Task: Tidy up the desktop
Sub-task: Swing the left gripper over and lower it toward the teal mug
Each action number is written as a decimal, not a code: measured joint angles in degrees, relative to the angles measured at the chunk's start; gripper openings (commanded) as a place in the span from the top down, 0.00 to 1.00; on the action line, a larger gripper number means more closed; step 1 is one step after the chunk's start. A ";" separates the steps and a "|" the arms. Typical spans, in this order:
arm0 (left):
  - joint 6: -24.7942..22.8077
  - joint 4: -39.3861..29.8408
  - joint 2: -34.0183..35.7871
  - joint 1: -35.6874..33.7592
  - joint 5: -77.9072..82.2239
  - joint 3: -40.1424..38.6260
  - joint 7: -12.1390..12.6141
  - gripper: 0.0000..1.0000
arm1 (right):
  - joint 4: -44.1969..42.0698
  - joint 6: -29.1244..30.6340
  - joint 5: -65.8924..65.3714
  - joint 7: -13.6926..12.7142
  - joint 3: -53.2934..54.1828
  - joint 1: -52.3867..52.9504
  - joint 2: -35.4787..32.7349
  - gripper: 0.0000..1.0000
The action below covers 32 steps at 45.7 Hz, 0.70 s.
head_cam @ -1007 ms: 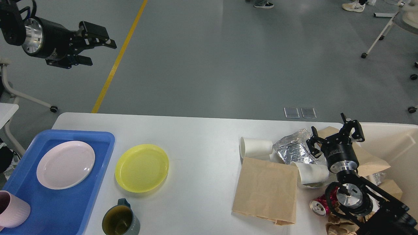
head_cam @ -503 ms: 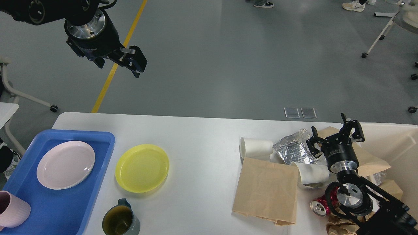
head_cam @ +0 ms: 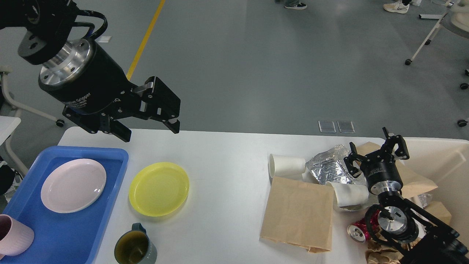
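The desktop (head_cam: 227, 172), a white tabletop with rounded corners, fills the lower half of the frame. At its left edge sits a blue tray (head_cam: 110, 205) holding a pale pink plate (head_cam: 73, 185) and, at the lower left corner, a pink cup (head_cam: 14, 234). Just right of the tray lies a yellow plate (head_cam: 158, 189), and below that, at the bottom edge, stands a dark green mug (head_cam: 135, 248).

On the right half lies a brown paper bag (head_cam: 298, 212), flat on the surface. Above it a white paper cup (head_cam: 287, 165) lies on its side, beside crumpled foil (head_cam: 329, 167). A second, crushed paper cup (head_cam: 350, 194) rests against the bag's upper right corner, and a red can (head_cam: 361, 230) lies near the lower right. A beige bin (head_cam: 445, 161) stands at the right edge.

The left gripper (head_cam: 151, 132) hangs in the upper left, above the desktop's far edge, fingers spread and holding nothing. The right gripper (head_cam: 377, 156) is over the foil and the brown paper at the bin, fingers also spread wide, empty.
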 measured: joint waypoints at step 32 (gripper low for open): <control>10.84 -0.59 12.69 22.11 0.49 0.97 13.36 0.07 | 0.03 0.00 0.00 0.00 0.00 -0.05 -0.01 0.00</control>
